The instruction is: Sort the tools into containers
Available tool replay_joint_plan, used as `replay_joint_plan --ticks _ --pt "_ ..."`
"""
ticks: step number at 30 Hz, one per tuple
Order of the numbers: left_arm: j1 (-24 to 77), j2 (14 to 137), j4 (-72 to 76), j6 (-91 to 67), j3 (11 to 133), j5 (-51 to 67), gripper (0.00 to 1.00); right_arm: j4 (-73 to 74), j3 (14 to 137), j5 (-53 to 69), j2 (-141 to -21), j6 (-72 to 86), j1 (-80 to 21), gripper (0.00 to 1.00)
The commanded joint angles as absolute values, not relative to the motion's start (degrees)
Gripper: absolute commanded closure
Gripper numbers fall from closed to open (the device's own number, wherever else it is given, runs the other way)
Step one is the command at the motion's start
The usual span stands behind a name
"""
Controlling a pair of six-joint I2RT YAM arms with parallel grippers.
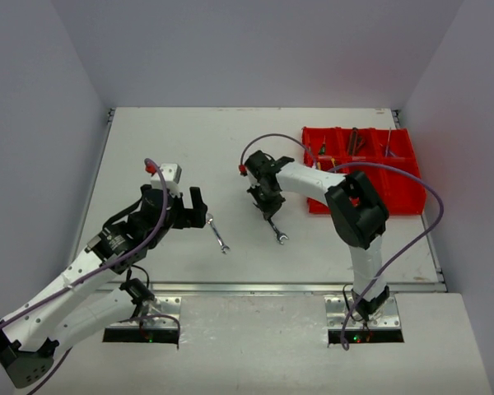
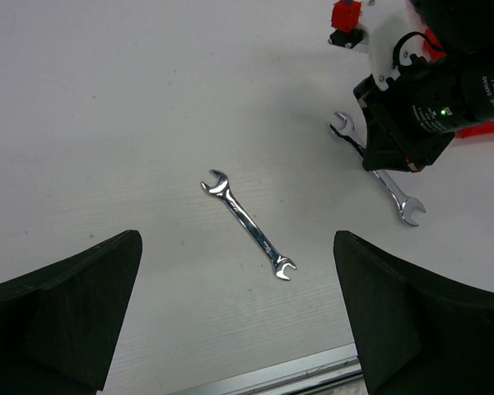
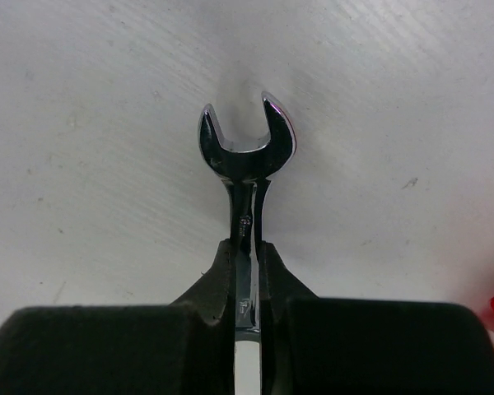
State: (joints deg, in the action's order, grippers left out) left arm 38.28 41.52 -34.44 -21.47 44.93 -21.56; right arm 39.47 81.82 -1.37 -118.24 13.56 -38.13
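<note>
From above: finds left gripper [image 1: 202, 207] splayed open beside loose wrench [image 1: 220, 234], left of centre; right gripper [image 1: 269, 211] clamped on second wrench [image 1: 277, 231] mid-frame; red bin [image 1: 395, 202] upper right. From left wrist: loose wrench [image 2: 248, 224] centre-frame, untouched. From right wrist: second wrench [image 3: 245, 148] pinched by shank.

Left gripper [image 1: 201, 207] fingers spread wide, right gripper [image 3: 245, 247] fingers pinched tight, pointing down
</note>
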Motion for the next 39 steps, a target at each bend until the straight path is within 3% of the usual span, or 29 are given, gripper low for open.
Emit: replay_joint_plan --ticks 1,11,19,22,28,39 --pt "37.8 40.0 -31.6 -21.1 44.7 -21.7 0.0 35.9 81.1 -2.2 -110.6 14.2 -38.2 1.0" --pt "37.8 39.6 -31.6 -21.1 44.7 -21.6 0.0 36.1 76.8 -5.5 -102.0 14.6 -33.8 1.0" --pt "37.9 39.0 -31.3 -20.8 44.7 -20.3 0.0 37.8 75.4 -7.1 -87.6 13.7 -11.9 1.0" --pt "38.0 38.1 -30.9 -20.6 44.6 -19.4 0.0 38.6 78.7 -6.4 -88.0 14.4 -1.0 1.0" --pt "38.1 35.8 -30.8 -20.7 44.4 -19.2 0.0 31.4 79.0 -7.1 -88.5 20.0 10.9 1.0" --pt "38.8 30.8 -30.6 -20.8 44.0 -19.8 0.0 25.5 84.9 -17.1 -92.9 18.9 16.0 1.0"
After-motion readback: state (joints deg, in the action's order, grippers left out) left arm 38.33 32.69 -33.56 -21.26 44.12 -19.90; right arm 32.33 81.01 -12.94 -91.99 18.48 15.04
